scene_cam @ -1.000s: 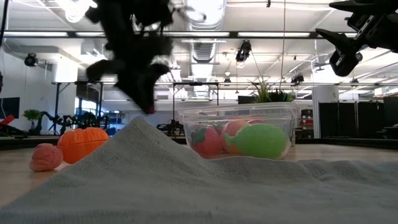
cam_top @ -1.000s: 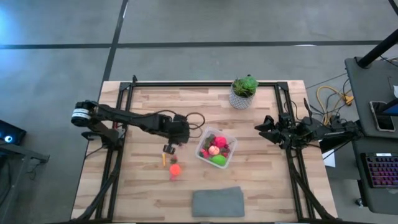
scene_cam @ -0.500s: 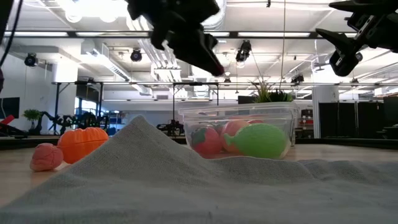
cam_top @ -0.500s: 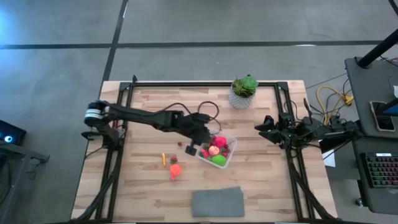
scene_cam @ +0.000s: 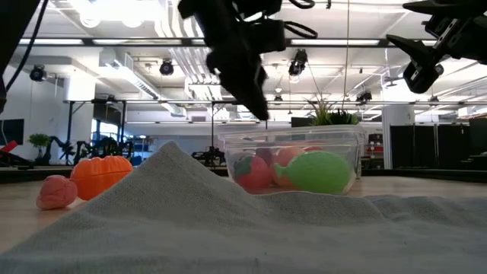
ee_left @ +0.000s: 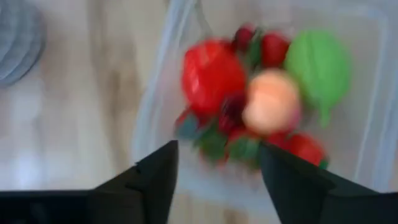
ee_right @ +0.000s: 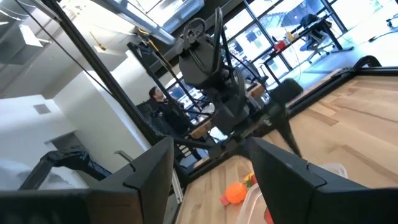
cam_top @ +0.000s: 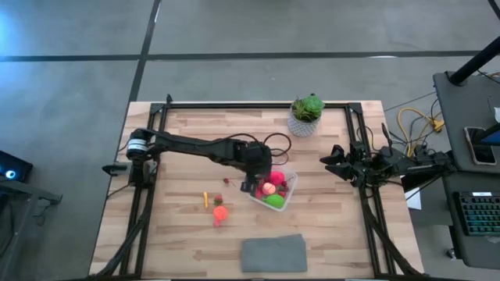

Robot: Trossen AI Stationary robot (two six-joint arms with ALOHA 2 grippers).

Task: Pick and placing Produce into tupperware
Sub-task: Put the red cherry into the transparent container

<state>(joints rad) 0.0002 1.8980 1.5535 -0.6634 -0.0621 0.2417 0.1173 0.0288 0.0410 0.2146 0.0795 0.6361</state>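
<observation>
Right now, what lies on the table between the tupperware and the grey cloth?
Nothing: in the high view, bare wood separates the tupperware from the grey cloth. The loose orange piece sits off to the side. The left claw hovers at the tub's edge.

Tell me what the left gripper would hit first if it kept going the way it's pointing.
Probably the produce in the tub: the left gripper, fingers open and empty, points into it near the rim. Depth is unclear.

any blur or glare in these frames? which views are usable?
Left wrist view: motion-blurred, the produce in the clear plastic tub is smeared. Low view: the grey cloth fills the foreground out of focus; ceiling lights glare. High view: sharp, the left gripper at the tub's edge reads clearly. Right wrist view: usable.
</observation>
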